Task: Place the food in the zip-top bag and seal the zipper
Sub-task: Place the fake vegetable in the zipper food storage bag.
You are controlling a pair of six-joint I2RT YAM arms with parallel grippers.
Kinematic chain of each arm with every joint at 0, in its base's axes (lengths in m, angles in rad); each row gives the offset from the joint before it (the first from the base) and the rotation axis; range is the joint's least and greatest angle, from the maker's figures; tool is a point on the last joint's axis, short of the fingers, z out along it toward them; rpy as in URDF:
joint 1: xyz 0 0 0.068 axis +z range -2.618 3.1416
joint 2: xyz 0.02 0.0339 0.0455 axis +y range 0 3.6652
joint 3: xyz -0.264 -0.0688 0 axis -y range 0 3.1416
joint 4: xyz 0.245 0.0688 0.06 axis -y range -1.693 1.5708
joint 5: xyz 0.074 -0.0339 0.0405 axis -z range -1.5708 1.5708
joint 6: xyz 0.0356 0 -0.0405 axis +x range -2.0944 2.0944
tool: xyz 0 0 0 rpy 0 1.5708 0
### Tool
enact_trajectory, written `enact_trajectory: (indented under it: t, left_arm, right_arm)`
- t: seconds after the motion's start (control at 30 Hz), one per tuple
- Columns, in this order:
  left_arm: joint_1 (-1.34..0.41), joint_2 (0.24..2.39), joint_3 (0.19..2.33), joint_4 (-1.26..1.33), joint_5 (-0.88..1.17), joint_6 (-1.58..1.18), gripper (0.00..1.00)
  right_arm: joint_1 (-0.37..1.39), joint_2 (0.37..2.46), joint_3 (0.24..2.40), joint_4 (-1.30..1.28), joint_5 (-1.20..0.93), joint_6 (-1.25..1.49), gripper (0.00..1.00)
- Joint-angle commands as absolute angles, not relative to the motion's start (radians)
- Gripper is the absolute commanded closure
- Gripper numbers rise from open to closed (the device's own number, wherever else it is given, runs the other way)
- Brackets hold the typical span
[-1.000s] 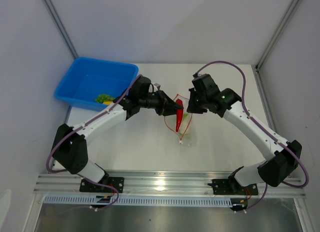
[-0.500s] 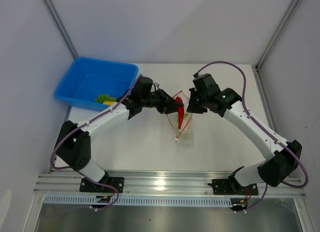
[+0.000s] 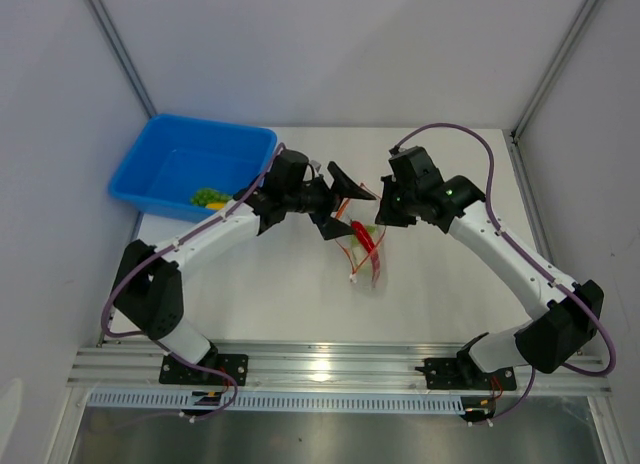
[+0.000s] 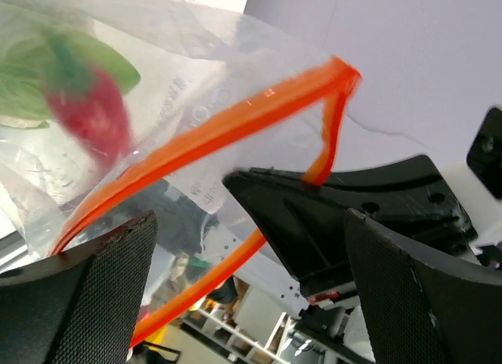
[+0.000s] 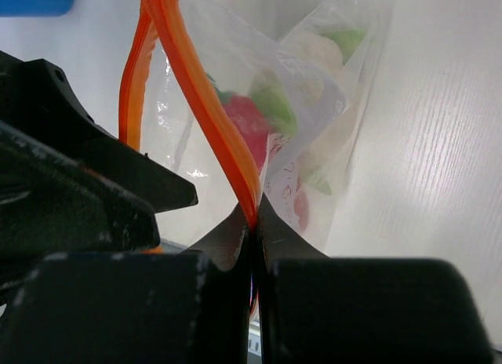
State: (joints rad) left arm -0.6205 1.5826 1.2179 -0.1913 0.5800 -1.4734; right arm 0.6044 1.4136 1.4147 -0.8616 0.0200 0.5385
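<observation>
Reaches in well above the table (image 3: 300, 304) from the left, elbow bent, with the left gripper (image 3: 348, 212) spread wide and holding nothing, its fingers (image 4: 423, 285) on either side of the open mouth of the zip-top bag (image 3: 366, 272). Comes in from the right in a mirrored pose, with the right gripper (image 5: 255, 231) pinched shut on the zipper (image 5: 205, 105) partway along one side, the bag at mid-table, well apart from the blue bin (image 3: 190, 162). Shows the red chili pepper (image 3: 368, 240) inside the bag beside what looks like the cauliflower (image 5: 314, 49), blurred through the plastic, and the green grape bunch (image 3: 208, 196) lying in the bin.
</observation>
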Motion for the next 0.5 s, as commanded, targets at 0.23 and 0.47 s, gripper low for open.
enact_trajectory:
  t: [0.23,0.47]
  left_arm:
    - [-0.629,1.37,1.332,-0.601,0.478,-1.181,0.0]
    - [-0.565,1.119,1.246,-0.759,0.316,-1.032,0.01]
  right_arm:
    - [0.595,1.388,1.416,-0.868,-0.007,0.509,1.0]
    - [0.6,1.393,1.387,-0.879,-0.061,0.512,1.0]
